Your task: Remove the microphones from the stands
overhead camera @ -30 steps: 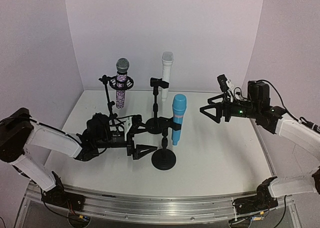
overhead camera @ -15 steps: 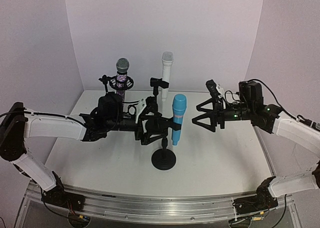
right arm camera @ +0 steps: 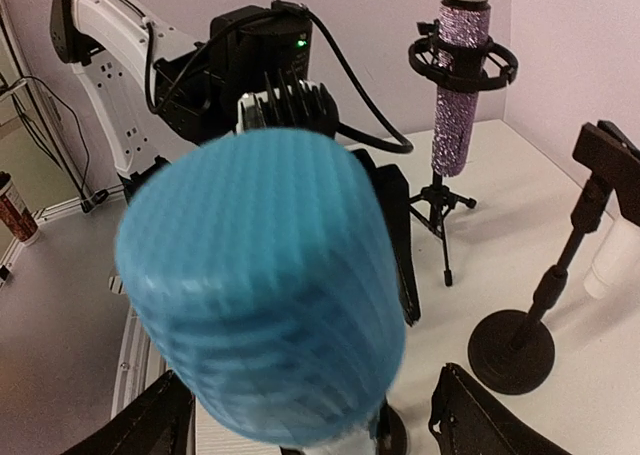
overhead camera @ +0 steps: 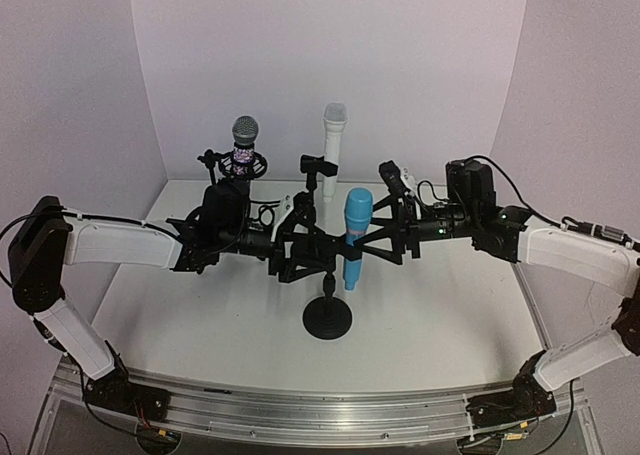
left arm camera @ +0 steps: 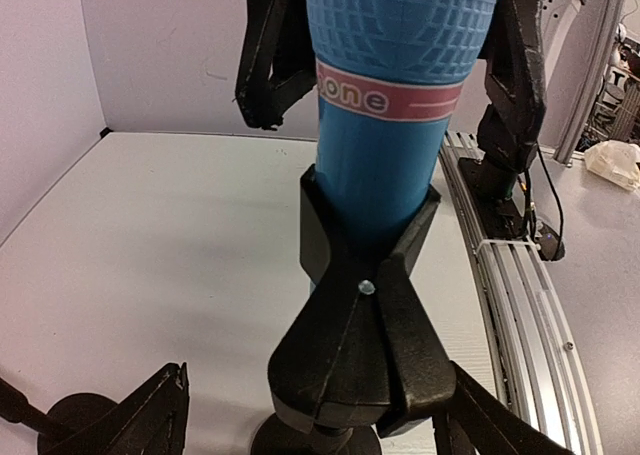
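Left gripper [overhead camera: 297,253] is open. I see this clearly in its wrist view, where its two fingers [left arm camera: 150,415] stand wide apart at the bottom of the picture, one on each side of the lower part of the black clip [left arm camera: 365,305]. Right gripper [overhead camera: 375,237] is open too. It comes from the opposite side, at the height of the microphone's head. In its own wrist view the fingers [right arm camera: 495,415] are spread on both sides of the blurred blue head, and I cannot tell if they touch it. The blue microphone [overhead camera: 355,237] sits upright in the clip, on the stand [overhead camera: 327,318] with the round base, near the middle of the desk [overhead camera: 440,315]. The two grippers face each other with the microphone between them. Further back, close to the rear wall, I see a white microphone [overhead camera: 333,143] on a second stand [overhead camera: 312,190] and a glittery microphone [overhead camera: 243,170] held in a ring mount, both upright.
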`<state>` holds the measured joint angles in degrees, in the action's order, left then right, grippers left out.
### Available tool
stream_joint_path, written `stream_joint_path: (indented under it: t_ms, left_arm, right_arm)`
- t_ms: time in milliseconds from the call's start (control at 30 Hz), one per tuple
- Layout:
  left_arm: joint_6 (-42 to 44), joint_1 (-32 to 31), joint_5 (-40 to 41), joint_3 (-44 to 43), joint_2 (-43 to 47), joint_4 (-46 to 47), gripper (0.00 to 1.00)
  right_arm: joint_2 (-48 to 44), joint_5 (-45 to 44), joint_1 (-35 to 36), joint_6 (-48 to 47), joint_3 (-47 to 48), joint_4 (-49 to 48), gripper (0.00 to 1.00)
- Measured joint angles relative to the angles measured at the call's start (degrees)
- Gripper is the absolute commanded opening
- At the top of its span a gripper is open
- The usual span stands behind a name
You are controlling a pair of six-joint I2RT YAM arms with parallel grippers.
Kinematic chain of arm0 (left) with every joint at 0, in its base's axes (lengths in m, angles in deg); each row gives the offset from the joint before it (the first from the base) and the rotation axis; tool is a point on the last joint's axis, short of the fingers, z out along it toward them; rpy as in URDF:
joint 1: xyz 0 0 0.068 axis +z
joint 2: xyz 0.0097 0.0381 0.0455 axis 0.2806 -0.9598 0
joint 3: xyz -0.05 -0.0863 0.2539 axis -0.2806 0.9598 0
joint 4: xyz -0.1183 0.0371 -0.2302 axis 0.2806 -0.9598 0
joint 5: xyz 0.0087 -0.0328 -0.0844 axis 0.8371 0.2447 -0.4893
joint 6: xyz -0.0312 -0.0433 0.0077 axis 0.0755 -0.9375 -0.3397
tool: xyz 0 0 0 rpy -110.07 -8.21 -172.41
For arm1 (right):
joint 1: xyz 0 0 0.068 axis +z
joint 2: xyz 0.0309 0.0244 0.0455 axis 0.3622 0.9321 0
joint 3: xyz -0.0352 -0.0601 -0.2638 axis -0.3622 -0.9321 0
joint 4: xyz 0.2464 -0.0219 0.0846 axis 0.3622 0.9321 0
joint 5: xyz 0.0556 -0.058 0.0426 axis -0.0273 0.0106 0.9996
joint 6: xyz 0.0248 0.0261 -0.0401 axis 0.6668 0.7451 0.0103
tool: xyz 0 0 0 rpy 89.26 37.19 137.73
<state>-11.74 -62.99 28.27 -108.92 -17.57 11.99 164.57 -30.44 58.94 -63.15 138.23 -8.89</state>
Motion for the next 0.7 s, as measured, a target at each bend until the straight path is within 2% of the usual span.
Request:
stream_joint_path:
  t_ms: [167, 400, 533, 700]
  left_arm:
    - [0.3, 0.0, -1.2, -0.7, -0.2, 0.5, 0.81]
    - [0.6, 0.0, -1.8, -1.5, -0.2, 1.4, 0.79]
    - [1.2, 0.0, -2.1, -1.5, -0.2, 1.6, 0.75]
    - [1.2, 0.0, -2.5, -1.5, -0.2, 2.0, 0.72]
  right_arm:
    - [1.4, -0.1, 1.9, 0.8, 0.1, -5.0, 0.68]
    - [2.7, -1.0, 2.3, 1.3, 0.1, -7.3, 0.63]
    - [2.8, -1.7, 2.3, 1.0, 0.1, -8.1, 0.55]
    - [3.4, -2.4, 2.3, 0.0, 0.1, -8.6, 0.54]
